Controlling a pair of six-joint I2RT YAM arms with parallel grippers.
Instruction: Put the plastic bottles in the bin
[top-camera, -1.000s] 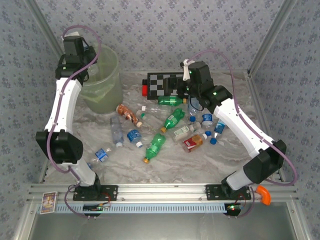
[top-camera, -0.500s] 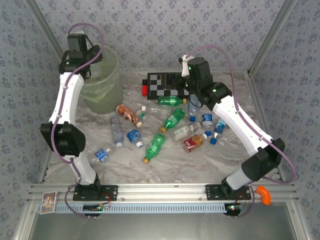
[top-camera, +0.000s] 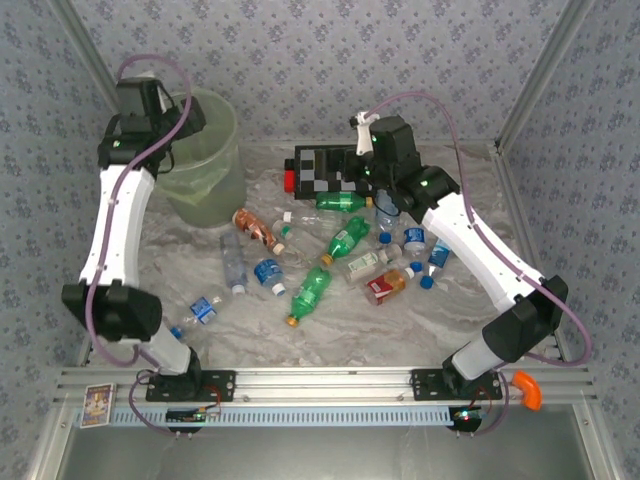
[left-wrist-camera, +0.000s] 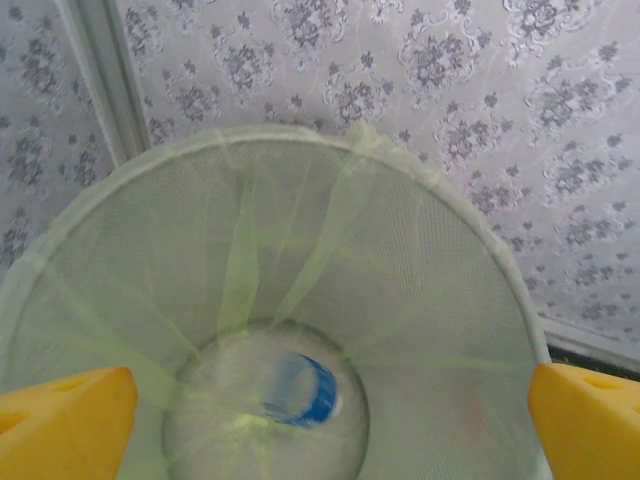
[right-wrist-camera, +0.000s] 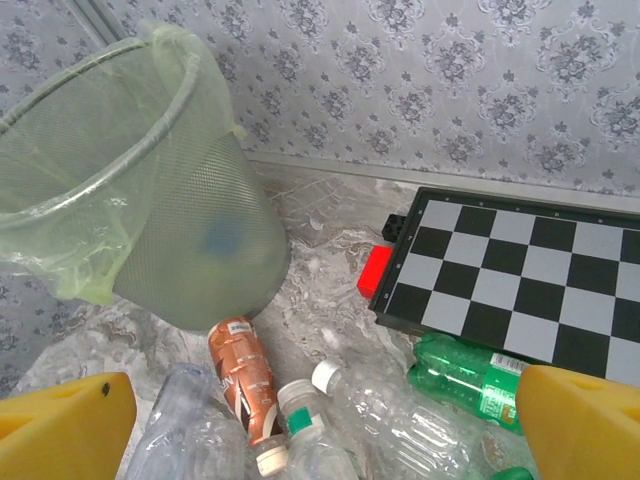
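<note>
My left gripper (left-wrist-camera: 325, 432) hangs open over the mouth of the pale-green bin (left-wrist-camera: 300, 135), its yellow fingertips (left-wrist-camera: 62, 420) wide apart. A blurred clear bottle with a blue label (left-wrist-camera: 300, 390) lies on the bin's bottom. From above, the left gripper (top-camera: 168, 118) sits at the bin's rim (top-camera: 226, 112). My right gripper (right-wrist-camera: 320, 425) is open and empty above an orange-brown bottle (right-wrist-camera: 240, 380), a clear bottle (right-wrist-camera: 400, 420) and a green bottle (right-wrist-camera: 470, 375). More bottles lie across the table, among them a green one (top-camera: 312, 292) and a red-labelled one (top-camera: 388, 285).
A black-and-white checkerboard (right-wrist-camera: 520, 280) with a red block (right-wrist-camera: 376, 270) at its edge lies at the back, just behind the right gripper (top-camera: 362, 165). Patterned walls and metal posts close in the table. An orange handle (top-camera: 528, 390) rests on the front rail.
The left arm has swung its elbow to the left while its wrist stays over the bin. The right wrist has crept a little left and back toward the checkerboard.
</note>
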